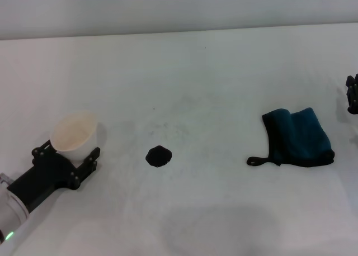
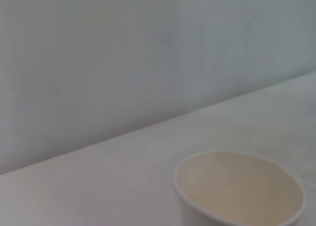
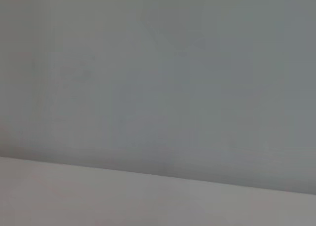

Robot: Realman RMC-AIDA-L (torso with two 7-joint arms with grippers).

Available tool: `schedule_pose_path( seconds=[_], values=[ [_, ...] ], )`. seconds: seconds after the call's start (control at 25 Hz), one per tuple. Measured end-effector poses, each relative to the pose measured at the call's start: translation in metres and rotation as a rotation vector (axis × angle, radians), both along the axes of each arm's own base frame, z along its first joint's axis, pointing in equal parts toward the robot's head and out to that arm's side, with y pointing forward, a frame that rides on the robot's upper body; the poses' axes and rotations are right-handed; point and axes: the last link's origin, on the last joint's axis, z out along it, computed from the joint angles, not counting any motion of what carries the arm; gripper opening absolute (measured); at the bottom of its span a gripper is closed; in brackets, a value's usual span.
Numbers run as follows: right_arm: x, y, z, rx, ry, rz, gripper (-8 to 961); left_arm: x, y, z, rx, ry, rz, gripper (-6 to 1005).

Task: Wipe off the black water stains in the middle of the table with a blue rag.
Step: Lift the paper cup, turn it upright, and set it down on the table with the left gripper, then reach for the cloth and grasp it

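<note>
White, matte table (image 1: 224,71) fills nearly the whole head view, with faint grey smudges near its middle and a pale wall band along the top edge of the frame. We note the black water stains (image 1: 158,156) as one small glossy blot with ragged edges, slightly left of centre and a little below mid-height in the head view. A tiny dark speck (image 1: 155,108) sits above the blot, well apart from it. The blue rag (image 1: 299,137) lies at right of centre, bunched and folded over itself, with black edging along its lower side and a thin black loop (image 1: 256,161) trailing off its lower left corner onto the table; rag and blot are well apart, bare surface between them. At lower left of the head view the left gripper (image 1: 71,155) reaches in on its black bracket and white arm, its black fingers (image 1: 91,157) set on either side of a white paper cup (image 1: 76,131), which it holds upright with the open mouth up. The left wrist view shows the same cup's rim (image 2: 240,186) at lower right, with table and wall behind. Only a black sliver of the right gripper (image 1: 352,93) shows at the right edge of the head view, above and right of the rag, not touching it; we cannot tell how its fingers are set. The right wrist view shows only wall and a strip of table.
</note>
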Motion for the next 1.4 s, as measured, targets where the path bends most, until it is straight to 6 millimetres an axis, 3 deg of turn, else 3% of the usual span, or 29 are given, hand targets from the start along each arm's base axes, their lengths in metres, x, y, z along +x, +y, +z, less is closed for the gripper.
schedule_pose_path(
  seconds=[0.36, 1.24, 1.4],
  values=[
    [0.000, 0.000, 0.000, -0.001, 0.001, -0.001, 155, 0.001, 0.000, -0.005, 0.008, 0.019, 0.004, 650],
    [0.000, 0.000, 0.001, 0.002, -0.004, 0.002, 155, 0.003, -0.009, -0.003, 0.058, 0.007, -0.026, 878],
    [0.000, 0.000, 0.001, 0.002, -0.004, 0.001, 155, 0.003, -0.013, 0.000, 0.075, -0.012, -0.027, 878]
  ],
)
